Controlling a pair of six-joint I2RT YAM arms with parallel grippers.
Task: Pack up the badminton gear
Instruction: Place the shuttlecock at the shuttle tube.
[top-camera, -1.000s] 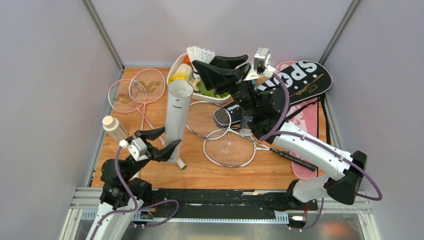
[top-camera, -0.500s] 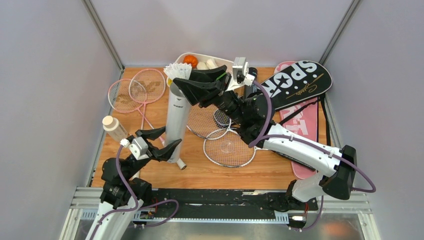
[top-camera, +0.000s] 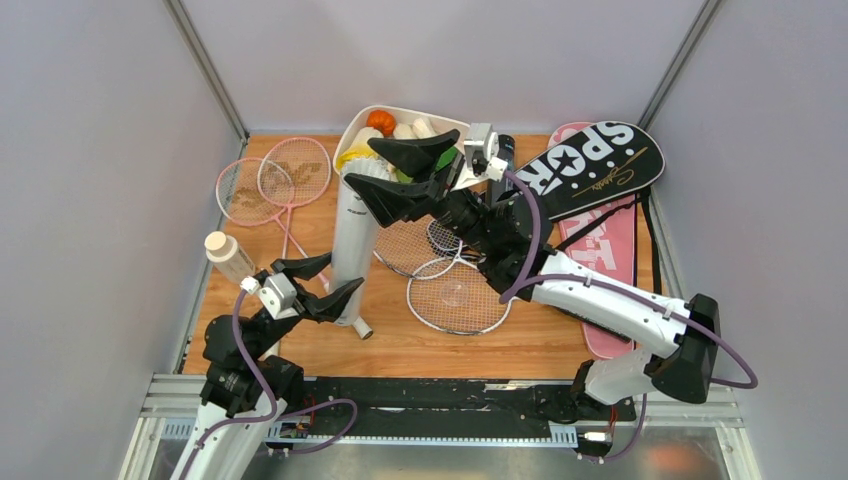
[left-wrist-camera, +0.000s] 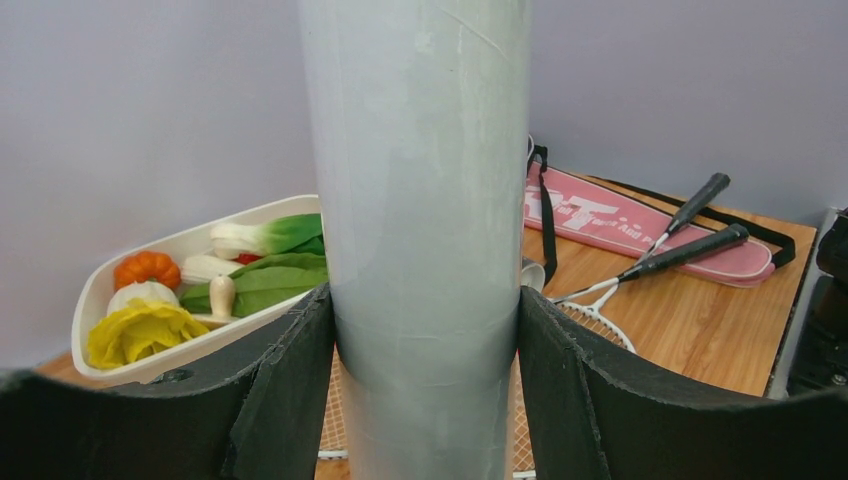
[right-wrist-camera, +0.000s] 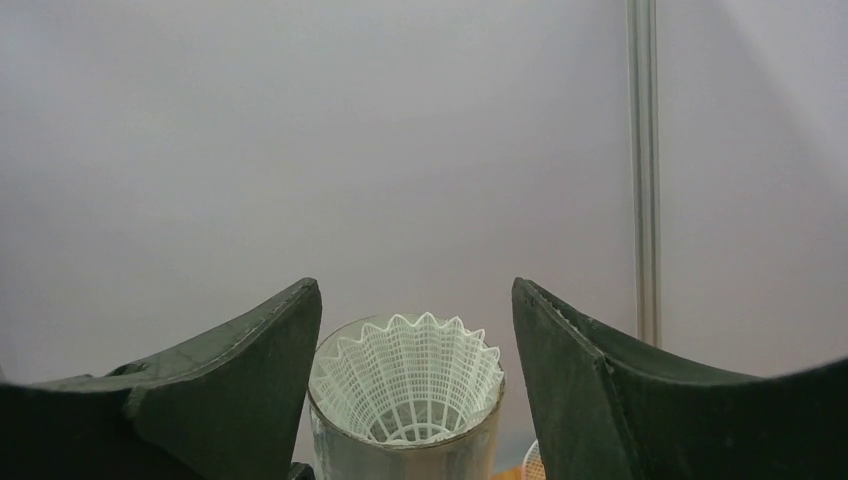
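At the worktop's (top-camera: 400, 345) nine o'clock, a light, likely crushable white tube (top-camera: 352, 235) is gripped by the left hand (top-camera: 342, 276); a flimsy shuttlecock (right-wrist-camera: 405, 375) is seated in its mouth, straddled by the open right hand (top-camera: 362, 163).

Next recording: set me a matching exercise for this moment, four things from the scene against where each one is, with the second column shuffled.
Things
1. shuttlecock
2. white tube
3. pink cover
4. white tray

Places
A. at the back, holding toy vegetables
B. standing between the fingers of the left gripper
C. in the white tube's open top
D. on the right, its far end under the black cover

Pairs: 1-C, 2-B, 3-D, 4-A
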